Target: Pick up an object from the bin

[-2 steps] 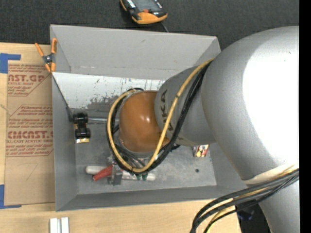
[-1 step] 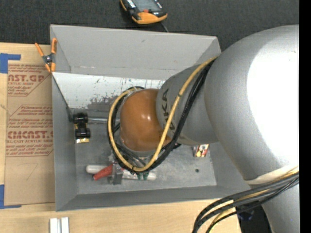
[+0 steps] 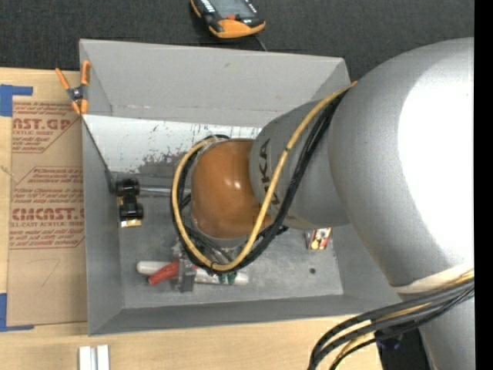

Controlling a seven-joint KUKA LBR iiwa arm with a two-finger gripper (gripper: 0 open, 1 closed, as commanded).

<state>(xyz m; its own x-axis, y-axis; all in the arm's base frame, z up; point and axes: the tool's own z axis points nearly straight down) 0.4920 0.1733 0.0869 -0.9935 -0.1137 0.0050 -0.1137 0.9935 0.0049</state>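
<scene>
Nearest the lens, on the right: the big grey arm (image 3: 400, 168), stretched in over the bin's right wall. Below that, an orange-brown cover (image 3: 223, 187) on the wrist, ringed by yellow and black cables (image 3: 181, 206), aimed down at the front left part of the floor. Under the cover, low by the floor: the gripper (image 3: 185, 272), dark and mostly hidden. How wide open, cannot tell; whether anything is held, cannot tell either. Right at its tip, touching or nearly so: a red piece (image 3: 160, 275) lying aslant. Just left of that, a white stick (image 3: 146, 267); just right of the gripper, a white tube (image 3: 223, 278) with green marks. All three in a small cluster close along the front wall. Further back on the floor of the grey bin (image 3: 100, 284), well apart from the cluster and near the left wall: a black tool with a yellow end. Off to the right, by the arm's edge: a small red, white and yellow thing (image 3: 318, 239), alone. Beyond, the scuffed back slope of the bin. Past the far rim, on dark ground: an orange and black gadget (image 3: 227, 14).
</scene>
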